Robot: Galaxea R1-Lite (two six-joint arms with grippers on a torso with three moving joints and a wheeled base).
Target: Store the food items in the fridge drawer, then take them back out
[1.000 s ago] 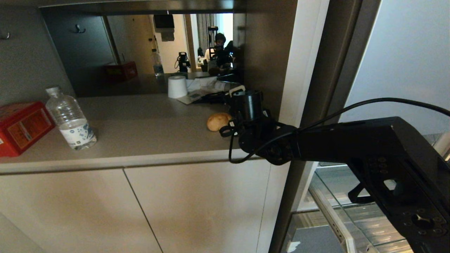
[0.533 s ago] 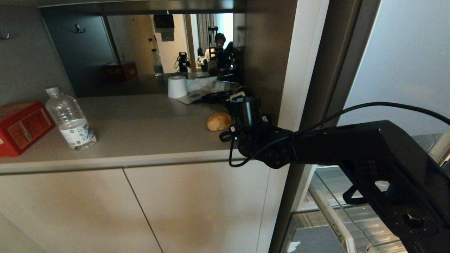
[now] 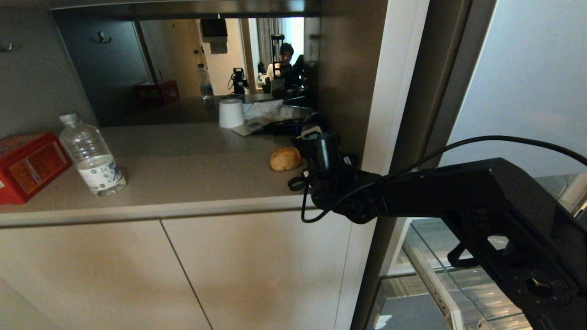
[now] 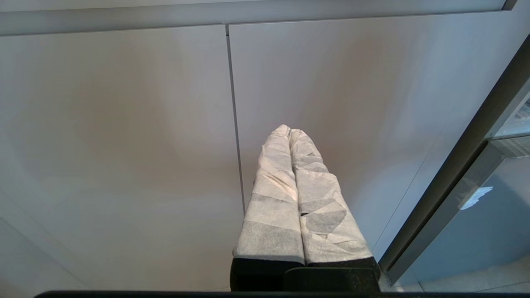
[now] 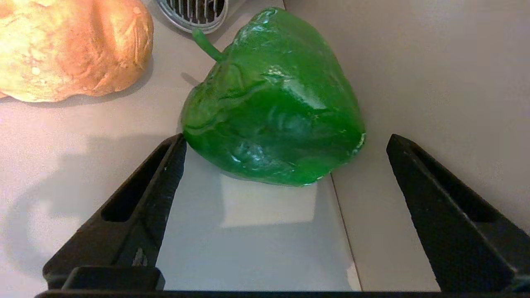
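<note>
The green bell pepper (image 5: pixel 273 99) sits free on the worktop (image 3: pixel 183 160) by its right-hand end wall, the right gripper (image 5: pixel 285 140) now spread wide just short of it after easing back and lower since a second ago, with the potato (image 3: pixel 285 159) beside it, so either a release or a pick-up is underway.

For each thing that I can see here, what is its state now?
Pepper: lying on the counter, not gripped.
Potato: on the counter, beside the pepper.
Right claw: open, fingers either side of the pepper's near end.
Left claw: shut, empty, facing the cabinet doors.
Bottle: upright, capped.
</note>
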